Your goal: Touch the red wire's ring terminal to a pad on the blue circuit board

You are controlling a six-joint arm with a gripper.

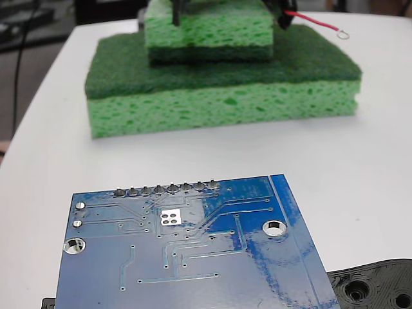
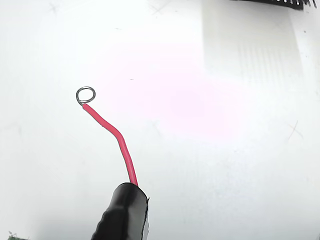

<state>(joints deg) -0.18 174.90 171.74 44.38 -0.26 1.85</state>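
White tabletop (image 1: 380,148): blue circuit board (image 1: 193,257) at six o'clock, its pad (image 1: 171,217) bare; stacked green sponges (image 1: 219,84) at twelve; red wire (image 1: 313,22) and ring terminal (image 1: 343,33) at one o'clock, well apart from the board. Gripper's state: cannot tell.

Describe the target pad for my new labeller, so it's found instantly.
Find the blue circuit board nearest the fixed camera. Just below its row of grey solder pins sits the pad: the only silvery square, with four dark dots, unlike the round mounting holes.
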